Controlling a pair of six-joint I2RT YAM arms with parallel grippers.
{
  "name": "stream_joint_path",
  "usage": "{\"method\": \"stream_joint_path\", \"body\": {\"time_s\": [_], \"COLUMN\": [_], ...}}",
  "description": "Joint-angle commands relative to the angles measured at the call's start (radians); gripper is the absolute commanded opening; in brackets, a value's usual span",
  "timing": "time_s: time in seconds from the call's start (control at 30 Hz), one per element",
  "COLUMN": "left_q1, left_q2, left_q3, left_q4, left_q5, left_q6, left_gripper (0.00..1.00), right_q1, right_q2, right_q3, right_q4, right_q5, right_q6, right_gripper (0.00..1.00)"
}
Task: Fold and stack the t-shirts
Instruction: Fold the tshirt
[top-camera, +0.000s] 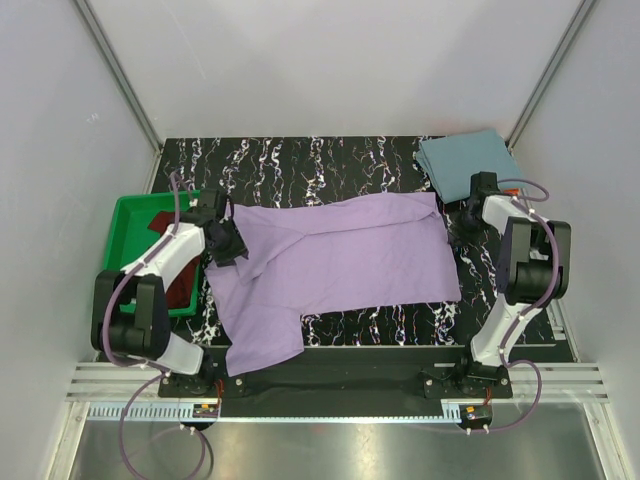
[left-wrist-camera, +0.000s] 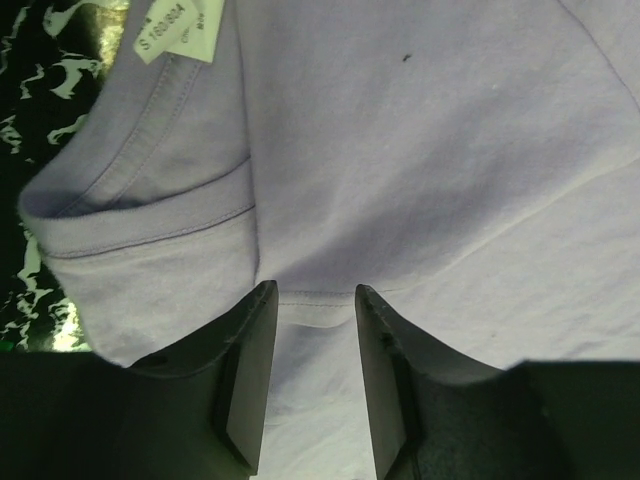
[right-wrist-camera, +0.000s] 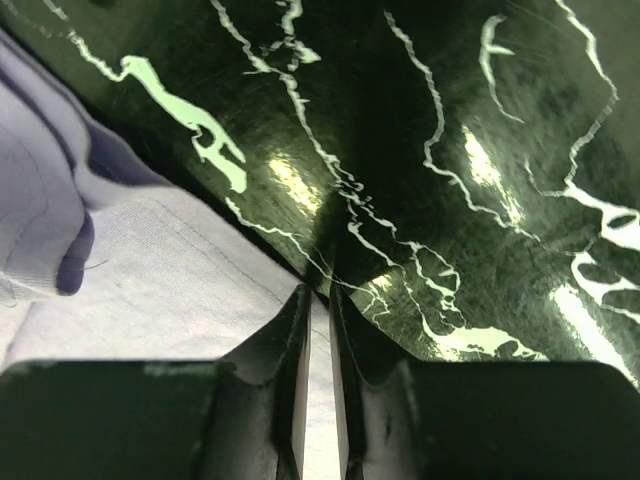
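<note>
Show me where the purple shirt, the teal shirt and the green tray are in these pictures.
purple shirt (top-camera: 340, 255): top view, middle of its body.
teal shirt (top-camera: 465, 158): top view, upper face of the folded cloth.
tray (top-camera: 130, 218): top view, bare green part at its far left.

The lavender shirt lies spread out and wrinkled across the middle of the surface, collar end to the left. The teal-blue shirt sits folded at the far right corner. The maroon shirt lies crumpled in the green tray.
</note>
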Motion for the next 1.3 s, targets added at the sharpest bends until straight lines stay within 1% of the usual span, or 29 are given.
{"method": "stream_joint_path", "body": {"time_s": [0.0,0.03,0.13,0.23,0.33,0.37,0.4,0.43,0.47,0.53,0.57,0.6,0.67,0.73,0.77,0.83,0.93,1.0,1.07,1.13,1.17,1.23,1.27], "left_q1": [0.002,0.002,-0.007,-0.018,-0.016,-0.016,-0.015,-0.001,0.013,0.053,0.057,0.057,0.056,0.036,0.022,-0.016,-0.076,-0.120,-0.139,-0.145,-0.144,-0.145,-0.144], "left_q2": [-0.093,-0.107,-0.165,-0.213,-0.211,-0.199,-0.172,-0.156,-0.144,-0.138,-0.139,-0.142,-0.135,-0.107,-0.098,-0.079,-0.078,-0.076,-0.079,-0.085,-0.089,-0.090,-0.089], "left_q3": [0.007,0.017,0.014,-0.002,0.018,0.041,0.097,0.127,0.150,0.197,0.210,0.222,0.248,0.274,0.279,0.270,0.215,0.178,0.147,0.127,0.120,0.110,0.104], "left_q4": [0.008,0.001,-0.012,0.007,0.011,-0.023,-0.044,-0.067,-0.105,-0.113,-0.104,-0.098,-0.064,-0.065,-0.076,-0.068,-0.050,-0.044,-0.044,-0.035,-0.033,-0.033,-0.033], "left_q5": [-0.075,-0.096,-0.096,-0.043,0.028,0.020,0.008,-0.024,-0.029,-0.021,-0.023,-0.023,0.029,0.048,0.036,0.022,0.020,0.008,-0.016,-0.020,-0.026,-0.064,-0.079], "left_q6": [-0.006,-0.001,0.017,0.031,0.051,0.059,0.075,0.079,0.082,0.085,0.086,0.091,0.096,0.096,0.096,0.094,0.083,0.074,0.065,0.051,0.050,0.042,0.037], "left_gripper": [0.43,0.43,0.45,0.46,0.47,0.47,0.47,0.47,0.47,0.47,0.48,0.48,0.50,0.50,0.50,0.50,0.50,0.50,0.50,0.49,0.49,0.50,0.50], "right_q1": [-0.020,-0.026,-0.043,-0.055,-0.060,-0.060,-0.058,-0.058,-0.052,-0.034,0.003,0.024,0.092,0.109,0.112,0.113,0.113,0.112,0.106,0.098,0.098,0.098,0.098], "right_q2": [-0.028,-0.031,-0.060,-0.104,-0.173,-0.193,-0.225,-0.238,-0.250,-0.281,-0.282,-0.275,-0.247,-0.189,-0.174,-0.135,-0.117,-0.121,-0.131,-0.166,-0.184,-0.253,-0.316], "right_q3": [-0.055,-0.078,-0.120,-0.166,-0.192,-0.195,-0.195,-0.191,-0.189,-0.183,-0.175,-0.166,-0.134,-0.117,-0.120,-0.138,-0.152,-0.161,-0.177,-0.207,-0.220,-0.266,-0.307], "right_q4": [-0.016,-0.018,-0.039,-0.054,-0.074,-0.056,-0.042,-0.025,0.002,0.036,0.057,0.059,0.058,0.048,0.048,0.053,0.016,-0.008,-0.057,-0.099,-0.114,-0.160,-0.186], "right_q5": [0.069,0.078,0.127,0.178,0.215,0.176,0.143,0.108,0.036,-0.016,-0.085,-0.101,-0.122,-0.144,-0.153,-0.155,-0.078,0.014,0.093,0.138,0.188,0.268,0.296], "right_q6": [0.100,0.113,0.170,0.211,0.236,0.211,0.187,0.165,0.136,0.110,0.092,0.084,0.076,0.097,0.114,0.146,0.171,0.182,0.209,0.252,0.272,0.335,0.366], "right_gripper": [0.19,0.19,0.18,0.18,0.17,0.17,0.17,0.17,0.18,0.18,0.17,0.17,0.16,0.13,0.10,0.08,0.08,0.08,0.08,0.08,0.07,0.06,0.06]}}
